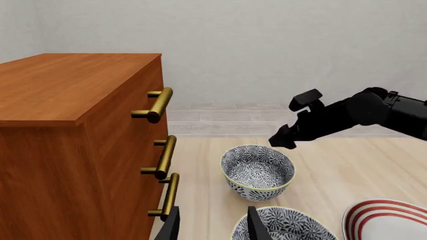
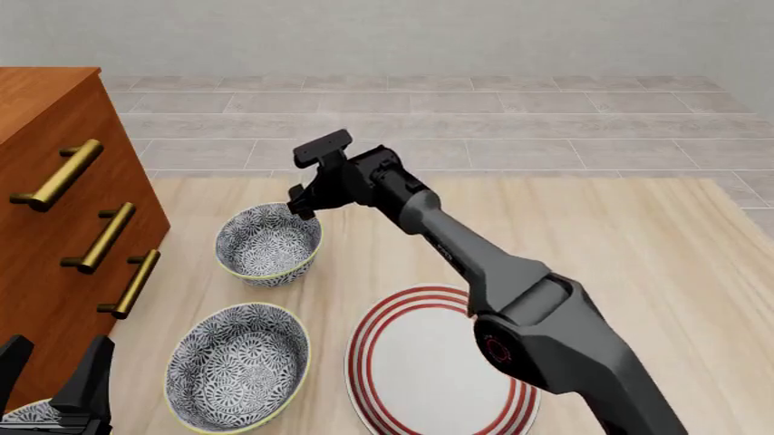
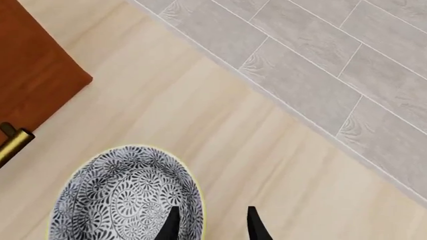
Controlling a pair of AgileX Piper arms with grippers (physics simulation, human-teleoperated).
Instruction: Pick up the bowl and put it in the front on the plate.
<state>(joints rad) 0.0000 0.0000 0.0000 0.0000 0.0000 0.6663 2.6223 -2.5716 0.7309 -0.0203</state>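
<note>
Pale smooth matt wood on the table (image 2: 629, 245); reddish satin wood on the dresser (image 1: 60, 125) with shiny brass handles (image 1: 159, 105); glazed ceramic bowl (image 2: 237, 365) and plate (image 2: 430, 362); matt black hand (image 2: 304, 201).

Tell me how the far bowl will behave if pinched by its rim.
Probably rigid: the far bowl looks like glazed ceramic, so no flex, but its smooth rim may slip between the right gripper's fingers. Deep and gripped on one side, it would likely tilt. Knocks could chip it.
</note>
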